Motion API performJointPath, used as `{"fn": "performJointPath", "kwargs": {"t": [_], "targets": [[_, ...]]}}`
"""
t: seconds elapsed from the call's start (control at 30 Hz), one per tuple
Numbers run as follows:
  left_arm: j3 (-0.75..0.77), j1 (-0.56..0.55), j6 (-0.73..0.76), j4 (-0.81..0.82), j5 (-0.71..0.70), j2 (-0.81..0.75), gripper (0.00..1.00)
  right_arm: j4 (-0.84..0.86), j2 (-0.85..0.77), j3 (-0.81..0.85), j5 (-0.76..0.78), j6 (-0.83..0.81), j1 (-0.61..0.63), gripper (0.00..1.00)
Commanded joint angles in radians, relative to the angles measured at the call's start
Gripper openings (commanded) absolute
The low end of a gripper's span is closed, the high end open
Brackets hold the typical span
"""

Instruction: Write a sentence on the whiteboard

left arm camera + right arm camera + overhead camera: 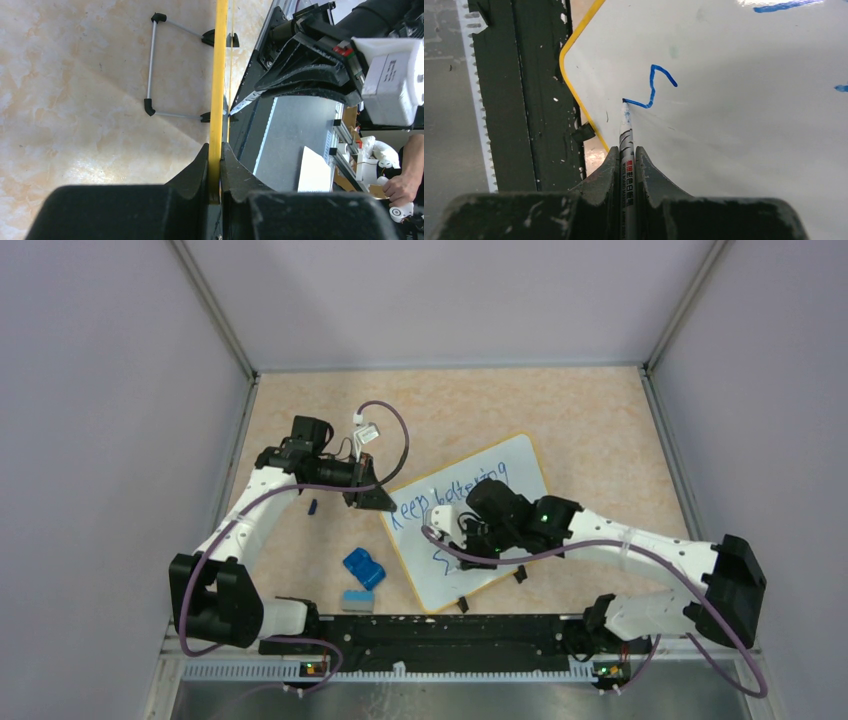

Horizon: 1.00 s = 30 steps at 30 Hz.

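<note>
The whiteboard [510,470] lies tilted on the table, yellow-rimmed. My left gripper [375,497] is shut on its yellow rim [218,90] at the left corner. The sentence [445,495] reads "keep bettering" in blue along the upper part. Below it a single blue zigzag stroke [653,90] stands on the board [734,125]. My right gripper [470,538] is shut on a white marker [626,140], and the marker's tip touches the end of that stroke. My right gripper [626,155] hides part of the board in the top view.
A blue eraser [364,568] and a small grey-blue block [357,601] lie left of the board. A small dark marker cap [313,506] lies near the left arm. A black rail [450,628] runs along the near edge. The board's wire stand [155,65] shows underneath.
</note>
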Motion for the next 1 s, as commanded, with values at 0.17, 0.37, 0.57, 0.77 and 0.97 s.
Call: {"fn": "performJointPath", "kwargs": {"t": [0.17,0.37,0.57,0.77,0.97], "targets": [[-0.015,0.000,0.050,0.031,-0.067,0.014,0.00,0.073,0.065,0.065,0.051,0.005,0.014,0.00],[-0.010,0.000,0.050,0.029,-0.068,0.017,0.00,0.082,0.078,0.092,0.042,0.013,0.015,0.00],[-0.007,0.000,0.052,0.028,-0.071,0.018,0.00,0.064,0.058,0.109,0.017,0.021,0.015,0.00],[-0.008,0.000,0.054,0.026,-0.070,0.016,0.00,0.004,-0.004,0.129,-0.079,0.012,0.013,0.00],[-0.010,0.000,0.053,0.023,-0.068,0.013,0.00,-0.039,-0.054,0.107,-0.037,0.003,-0.015,0.00]]}}
